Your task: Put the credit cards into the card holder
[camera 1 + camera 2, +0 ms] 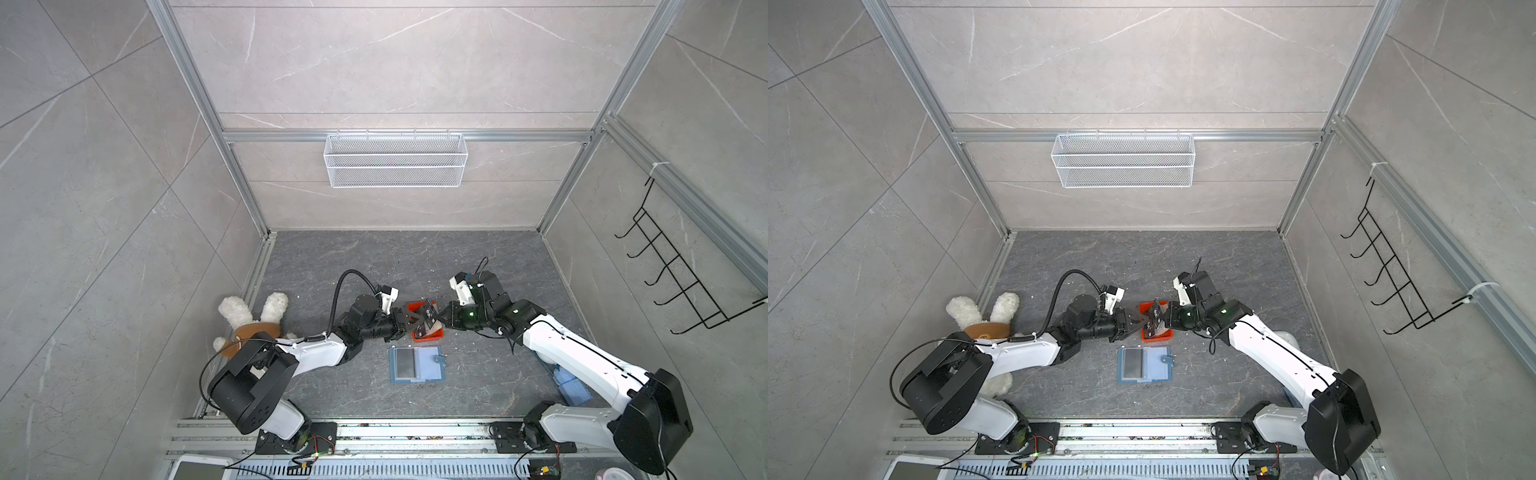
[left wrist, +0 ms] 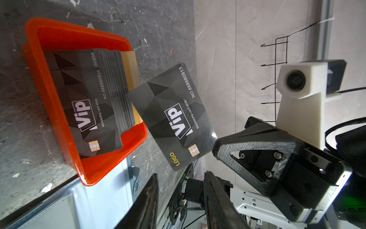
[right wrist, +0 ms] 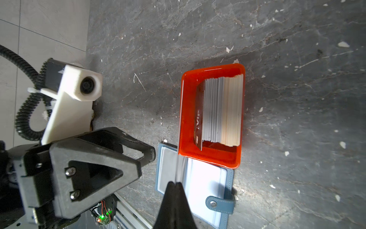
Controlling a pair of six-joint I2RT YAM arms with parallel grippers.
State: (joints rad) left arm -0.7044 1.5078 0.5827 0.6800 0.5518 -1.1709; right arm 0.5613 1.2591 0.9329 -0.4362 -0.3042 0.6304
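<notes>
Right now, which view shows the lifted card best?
Left wrist: the lifted card shows its printed face, one corner in the right gripper. Right wrist sees it edge-on; in both top views it is tiny.

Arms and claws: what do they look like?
The left arm and right arm are white shells with black joints and bulky black housings. A ribbed black hose loops over the left; a thin black cable runs along the right. The left claw and right claw are black, triangular, with white camera mounts.

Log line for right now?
left gripper: open | right gripper: shut on one credit card | card stack: in orange tray | card holder: open on table
</notes>
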